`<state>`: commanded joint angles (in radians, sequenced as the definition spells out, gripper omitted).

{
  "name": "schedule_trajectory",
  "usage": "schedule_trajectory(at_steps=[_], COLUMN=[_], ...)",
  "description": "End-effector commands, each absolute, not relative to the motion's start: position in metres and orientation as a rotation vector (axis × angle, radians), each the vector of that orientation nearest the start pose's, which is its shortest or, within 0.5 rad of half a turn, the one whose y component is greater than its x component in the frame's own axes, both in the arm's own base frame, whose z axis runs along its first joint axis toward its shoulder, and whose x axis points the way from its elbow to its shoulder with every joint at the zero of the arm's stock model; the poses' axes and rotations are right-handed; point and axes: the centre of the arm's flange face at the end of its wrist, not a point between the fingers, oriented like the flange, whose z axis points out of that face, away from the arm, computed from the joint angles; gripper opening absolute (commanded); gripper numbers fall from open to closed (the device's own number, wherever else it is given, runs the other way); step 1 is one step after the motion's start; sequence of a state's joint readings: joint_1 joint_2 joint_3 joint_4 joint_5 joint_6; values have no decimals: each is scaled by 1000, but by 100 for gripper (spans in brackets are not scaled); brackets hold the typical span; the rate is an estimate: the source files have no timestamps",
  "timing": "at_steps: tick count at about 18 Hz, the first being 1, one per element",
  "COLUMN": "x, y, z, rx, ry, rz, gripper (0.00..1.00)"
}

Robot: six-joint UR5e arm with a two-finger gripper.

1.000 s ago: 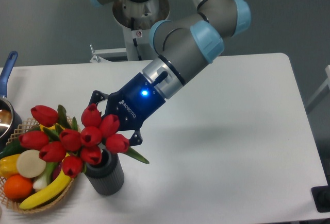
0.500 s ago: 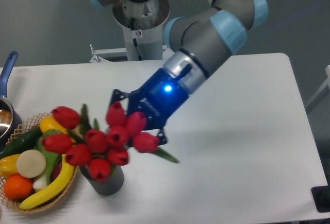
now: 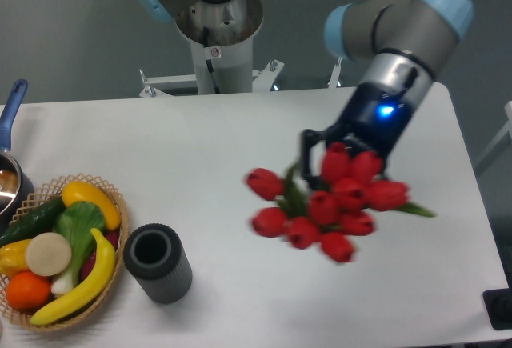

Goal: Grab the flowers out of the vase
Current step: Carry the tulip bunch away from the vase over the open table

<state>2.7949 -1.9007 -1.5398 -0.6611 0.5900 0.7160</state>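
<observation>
A: Where's the bunch of red tulips (image 3: pixel 332 204)?

B: Right of centre, in the air, clamped in the gripper (image 3: pixel 342 160). The dark ribbed vase (image 3: pixel 157 262) sits empty at lower left beside the fruit basket (image 3: pixel 112 244), so nothing snags.

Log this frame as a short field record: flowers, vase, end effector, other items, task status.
flowers: red tulip bunch, out of the vase, held above the table's right half
vase: dark grey ribbed cylinder, upright, empty, front left of the table
end effector: shut on the flowers, fingers mostly hidden behind the blooms
other items: wicker basket of fruit and vegetables left of the vase; pot with a blue handle at the left edge
task status: flowers lifted clear of the vase
</observation>
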Motion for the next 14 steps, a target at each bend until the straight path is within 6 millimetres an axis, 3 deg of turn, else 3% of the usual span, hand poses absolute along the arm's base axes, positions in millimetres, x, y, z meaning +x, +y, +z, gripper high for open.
schedule_trajectory(at_steps=[4, 8, 11, 12, 14], x=[-514, -517, -521, -518, -508], y=[397, 388, 375, 379, 394], z=[424, 393, 357, 344, 337], rx=[-2287, -2446, -2644, -2715, -2769], ry=[-95, -149, -139, -107, -39], rz=[183, 244, 354, 384, 414], gripper=[6, 7, 7, 7, 7])
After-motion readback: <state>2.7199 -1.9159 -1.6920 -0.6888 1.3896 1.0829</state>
